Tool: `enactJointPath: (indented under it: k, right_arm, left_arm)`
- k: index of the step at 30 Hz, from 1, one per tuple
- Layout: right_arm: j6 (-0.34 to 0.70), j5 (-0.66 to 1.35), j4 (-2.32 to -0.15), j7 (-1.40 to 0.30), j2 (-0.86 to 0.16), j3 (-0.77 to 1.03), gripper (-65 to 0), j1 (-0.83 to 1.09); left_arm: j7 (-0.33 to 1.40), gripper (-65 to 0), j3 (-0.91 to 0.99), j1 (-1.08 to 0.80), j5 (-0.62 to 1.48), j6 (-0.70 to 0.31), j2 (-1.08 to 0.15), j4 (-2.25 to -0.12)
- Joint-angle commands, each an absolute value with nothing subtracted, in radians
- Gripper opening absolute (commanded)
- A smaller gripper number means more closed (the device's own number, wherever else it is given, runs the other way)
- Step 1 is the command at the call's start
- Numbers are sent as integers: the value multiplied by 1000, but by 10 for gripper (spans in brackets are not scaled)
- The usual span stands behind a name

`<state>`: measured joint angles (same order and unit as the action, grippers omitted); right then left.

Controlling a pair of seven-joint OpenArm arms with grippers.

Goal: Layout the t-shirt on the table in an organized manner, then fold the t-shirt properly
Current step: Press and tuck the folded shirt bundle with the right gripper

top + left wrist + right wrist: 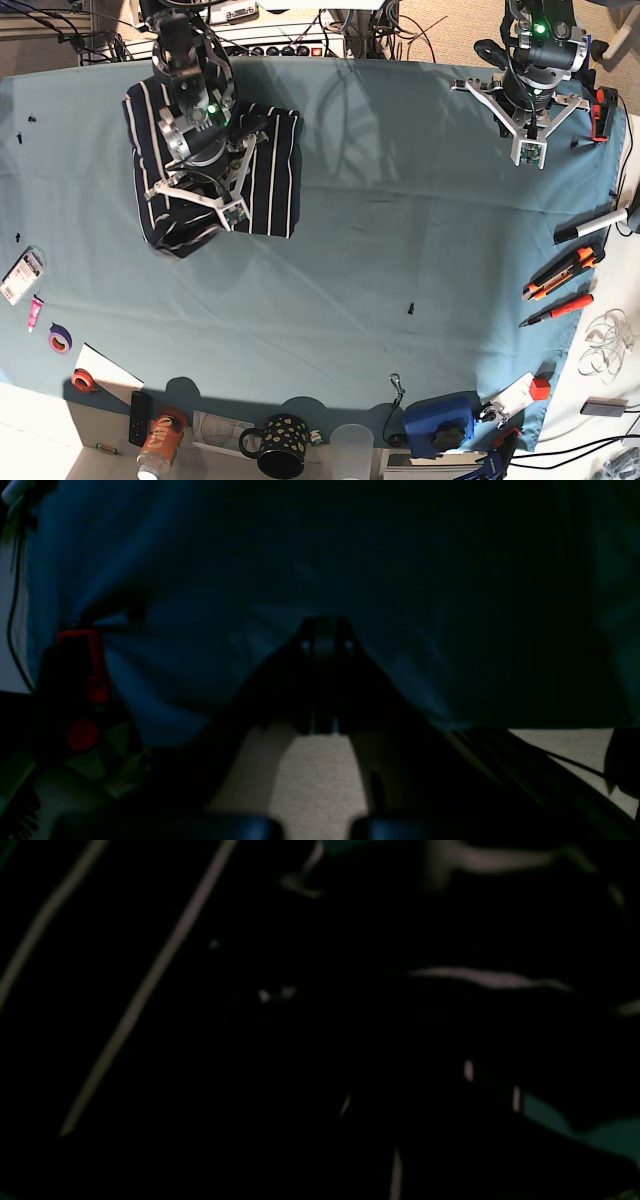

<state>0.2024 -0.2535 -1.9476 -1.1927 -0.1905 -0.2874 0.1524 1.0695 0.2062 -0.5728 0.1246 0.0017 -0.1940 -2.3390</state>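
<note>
We see the t-shirt [268,170] lying bunched into a rough block at the far left of the counter [400,250] in the base view, its long axis running from the far edge toward the near edge, with the white stripes running mostly the same way. Our right hand [236,208] sits directly over the shirt, covering its middle; its jaws are part open, but we cannot tell whether there is cloth between them, because the arm hides them from above and the right wrist view is almost black, showing only blurred pale stripes on dark fabric [150,985] and a sliver of teal. Our left hand [530,152] hangs over bare teal cloth at the far right, well apart from the shirt, jaws closed together and empty. The left wrist view is dim, mostly blue cloth.
</note>
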Motion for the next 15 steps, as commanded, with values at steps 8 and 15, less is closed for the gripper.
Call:
enactJointPath:
  k: [8,15]
  right_arm:
    - [205,-178,-2033,-1219,-193,-332,-452,103]
    - [181,-180,-2022,-1170,-151,-374,-452,13]
  left_arm:
    - [1039,-650,210,-577,121,-2,-197,-2356]
    - [1023,-650,210,-576,139,-1,-197,-2356]
